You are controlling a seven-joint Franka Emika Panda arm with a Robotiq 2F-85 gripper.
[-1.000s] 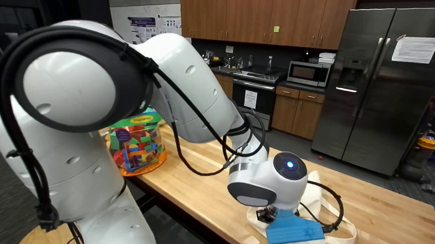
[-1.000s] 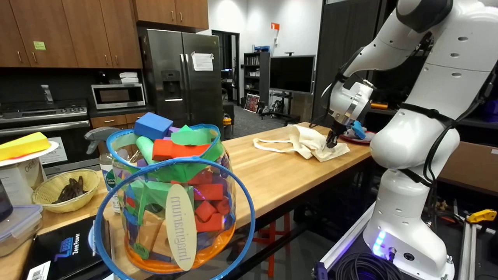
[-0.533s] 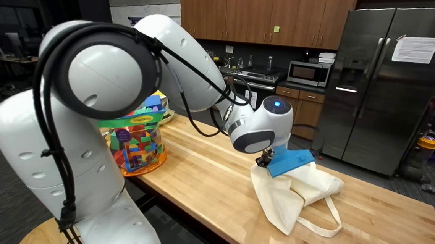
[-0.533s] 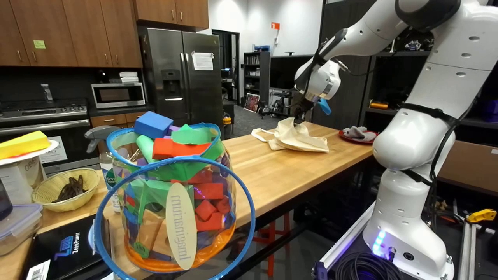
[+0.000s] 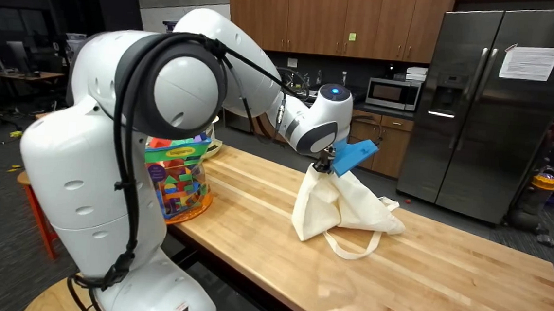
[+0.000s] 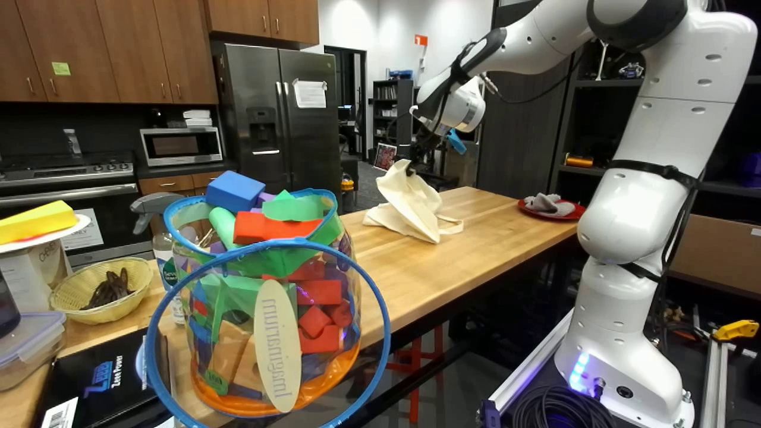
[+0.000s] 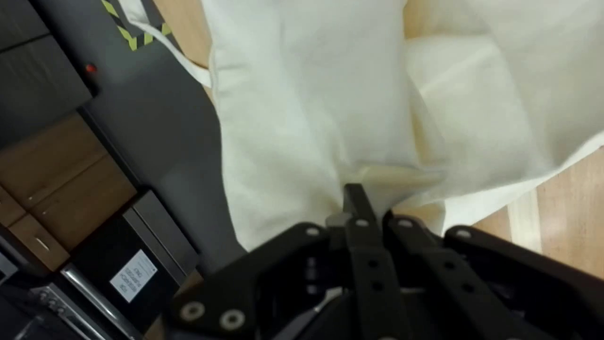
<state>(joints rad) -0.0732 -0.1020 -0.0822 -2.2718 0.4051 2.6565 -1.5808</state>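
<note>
Cream bag point(image 5: 363, 208): gripped, one end raised — done.
Claw point(image 7: 372, 203): pinching the bag's cloth.
Tabletop point(image 5: 420, 268): bears lower folds — full clearance and release apparently left.

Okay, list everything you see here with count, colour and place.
table: 1, light brown, centre
tote bag: 1, cream, over the table, one end raised
block tub: 1, clear, on the table
blocks: several, multicoloured, in the tub
spray bottle: 1, grey-topped, beside the tub
basket: 1, pale yellow, on the table
flat box: 1, black, near the tub
dish: 1, red, on the table
cloth: 1, grey, on the dish
microwave: 1, silver, background
fridge: 1, dark grey, background
oven: 1, black, background
cabinets: several, brown, background
arm: 1, white, beside the table
tool: 1, black, shut on the bag
</note>
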